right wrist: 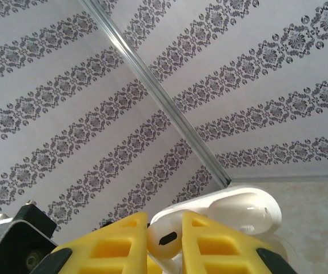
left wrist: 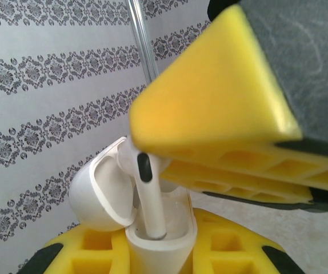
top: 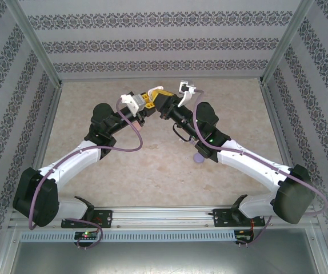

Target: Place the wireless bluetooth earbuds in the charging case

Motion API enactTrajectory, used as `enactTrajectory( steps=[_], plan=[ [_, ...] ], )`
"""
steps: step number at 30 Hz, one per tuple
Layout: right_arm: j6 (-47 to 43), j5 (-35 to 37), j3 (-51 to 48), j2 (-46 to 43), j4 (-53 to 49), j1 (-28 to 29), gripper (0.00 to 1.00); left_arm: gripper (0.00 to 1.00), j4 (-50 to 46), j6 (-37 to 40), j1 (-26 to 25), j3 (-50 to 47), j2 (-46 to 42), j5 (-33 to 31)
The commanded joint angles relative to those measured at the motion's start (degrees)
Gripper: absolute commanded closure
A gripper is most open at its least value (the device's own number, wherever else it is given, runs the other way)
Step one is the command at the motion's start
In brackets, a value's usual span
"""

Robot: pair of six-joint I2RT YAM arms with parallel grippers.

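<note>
Two arms: reaching in from either side and meeting tip to tip above the far middle of the table (top: 152, 177).
Left gripper (top: 143, 103): clenching its yellow fingers (left wrist: 78, 244) around the base of the charging case (left wrist: 158, 248), which is standing upright between them.
Lid (left wrist: 101, 197): hanging open, tipping back to the left of the case mouth as the left wrist camera is seeing it.
White earbud (left wrist: 150, 200): sitting stem-down in the case, with the stem tip resting inside the opening and the head showing above the rim.
Right gripper (right wrist: 165, 242): pinching the earbud's head between its own yellow fingers, directly over the case.
Pale purple item (top: 199, 158): lying on the table just beside the right arm, too small for me to tell what it is.
</note>
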Motion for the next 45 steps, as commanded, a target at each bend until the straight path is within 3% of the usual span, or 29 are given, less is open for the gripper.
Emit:
enactTrajectory(
  steps=[1,25,30,39,45],
  plan=[
    [0.17,0.09,-0.42,0.63,1.94,0.56,0.82,1.00,2.55,-1.08,-0.82,2.18,-0.79,-0.17],
    [-4.13,2.04,-1.11,0.98,-5.46,1.03,0.82,1.00,2.39,-2.28,-0.89,3.13,-0.82,-0.96],
    [-4.09,3.55,-0.31,1.07,-7.10,0.95,0.72,1.00,1.60,-3.08,-0.93,3.59,-0.48,-0.40],
    [-2.07,4.55,2.63,0.81,-10.06,-0.14,0.43,1.00,2.04,-4.42,-1.27,2.62,-0.03,-0.55],
    [0.21,2.32,5.21,0.58,-12.02,-1.63,0.34,1.00,3.64,-5.65,-1.62,1.21,-0.01,-0.82]
  ],
)
